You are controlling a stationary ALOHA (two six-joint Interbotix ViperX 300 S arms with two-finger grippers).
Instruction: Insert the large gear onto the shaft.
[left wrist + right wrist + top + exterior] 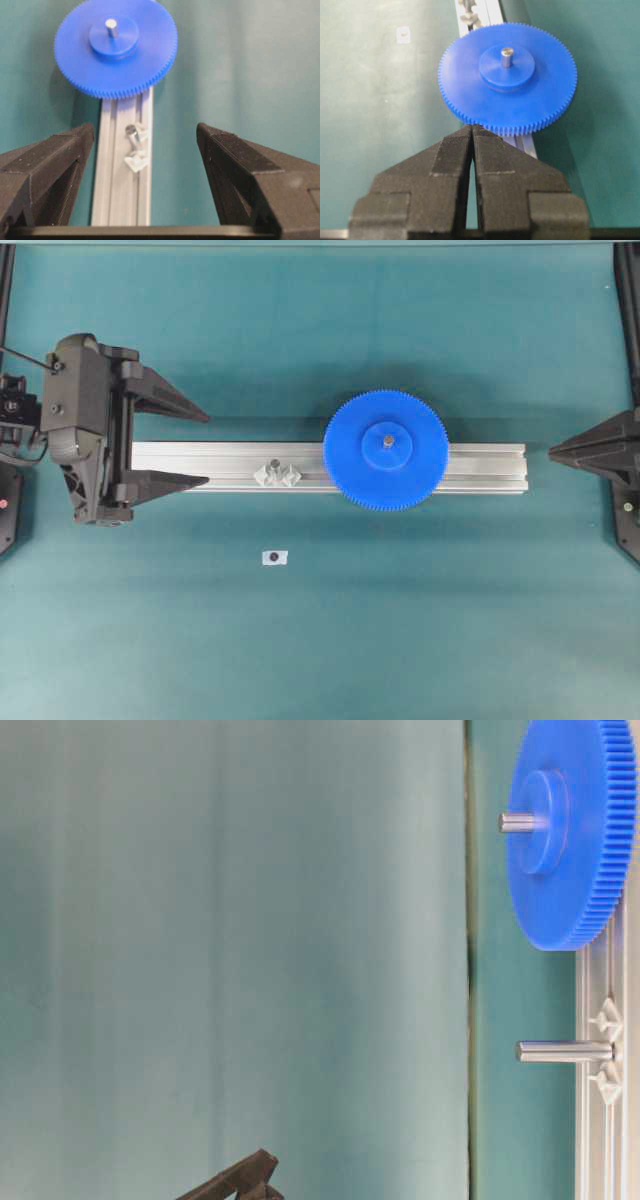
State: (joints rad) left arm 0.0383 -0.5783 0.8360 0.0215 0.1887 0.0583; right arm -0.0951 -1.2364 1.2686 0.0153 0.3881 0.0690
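The large gear [352, 455], a bright-blue toothed disc, lies flat on the right half of the rail, seated on the shaft [387, 443]. The shaft's silvery tip [506, 56] pokes up through the hub. From table level the large gear [580, 870] and shaft tip [518, 821] show at the top right. My left gripper [205, 450] is open at the rail's left end with nothing between its fingers, well short of the large gear [145, 55]. To the right of the rail, my right gripper [555, 451] is shut and empty, its tips [471, 127] just past the rail's end.
A grey aluminium rail [490, 465] runs left to right across the teal table. A second bare peg [274, 472] with clear base pieces stands on the rail between my left gripper and the gear. A small white sticker [274, 557] lies in front of the rail.
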